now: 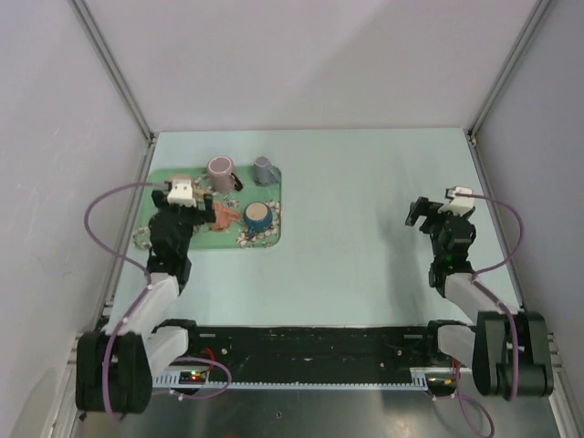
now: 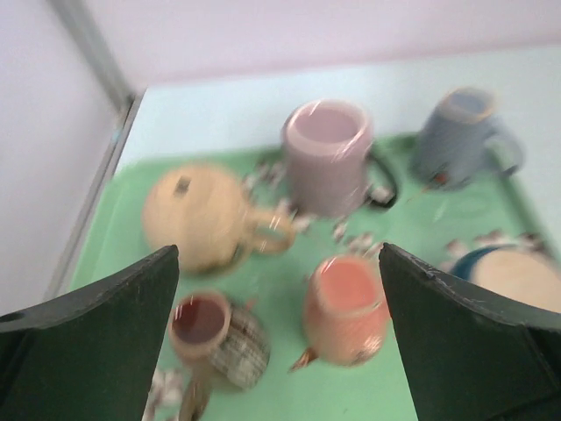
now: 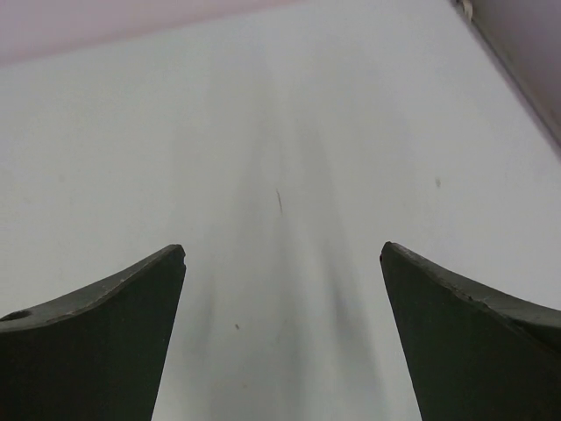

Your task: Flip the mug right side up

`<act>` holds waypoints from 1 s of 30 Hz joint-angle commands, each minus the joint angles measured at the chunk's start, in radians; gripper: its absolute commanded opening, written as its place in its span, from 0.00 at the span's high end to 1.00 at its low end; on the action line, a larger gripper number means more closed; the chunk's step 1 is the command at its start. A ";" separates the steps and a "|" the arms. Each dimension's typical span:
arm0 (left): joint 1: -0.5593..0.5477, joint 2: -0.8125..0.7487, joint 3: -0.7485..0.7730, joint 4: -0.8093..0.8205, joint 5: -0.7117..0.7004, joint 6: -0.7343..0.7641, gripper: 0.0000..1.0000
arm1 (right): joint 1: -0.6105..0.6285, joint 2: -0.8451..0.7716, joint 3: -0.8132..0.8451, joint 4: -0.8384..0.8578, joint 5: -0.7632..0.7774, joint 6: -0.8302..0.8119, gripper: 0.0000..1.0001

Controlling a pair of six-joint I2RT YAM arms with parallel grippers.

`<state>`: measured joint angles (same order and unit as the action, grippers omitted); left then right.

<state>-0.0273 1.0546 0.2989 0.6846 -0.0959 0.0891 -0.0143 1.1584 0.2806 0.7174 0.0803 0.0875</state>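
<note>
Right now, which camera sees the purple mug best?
The left wrist view: the purple mug is close and large, though blurred. The top external view shows it small on the green tray. The right wrist view misses it.

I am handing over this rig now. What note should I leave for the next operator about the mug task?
Left claw: open, empty, hovering over the green tray of mugs.
Right claw: open, empty, above the table.
Mugs: on the tray; the blue mug shows a closed, flat tan top, so it is probably the upside-down one, though the view is blurred.
Done: nothing gripped yet.
To do: grip that mug, turn it upright.
</note>
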 commanded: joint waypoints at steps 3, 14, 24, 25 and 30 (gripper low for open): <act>-0.026 -0.184 0.343 -0.657 0.411 0.065 0.00 | 0.047 -0.163 0.125 -0.248 -0.055 0.055 0.00; -0.129 0.187 0.933 -1.564 0.510 0.959 0.00 | 0.173 -0.291 0.160 -0.433 -0.200 0.054 0.01; -0.211 0.698 1.317 -1.917 0.344 1.196 0.21 | 0.259 -0.348 0.161 -0.581 -0.174 0.037 0.01; -0.212 0.736 1.337 -1.917 0.330 1.197 0.24 | 0.264 -0.354 0.161 -0.596 -0.168 0.044 0.01; -0.216 0.870 1.427 -1.912 0.288 1.166 0.32 | 0.285 -0.368 0.158 -0.638 -0.139 0.078 0.00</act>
<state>-0.2401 1.8809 1.6356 -1.1782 0.2466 1.2102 0.2562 0.8089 0.4007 0.1223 -0.0921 0.1410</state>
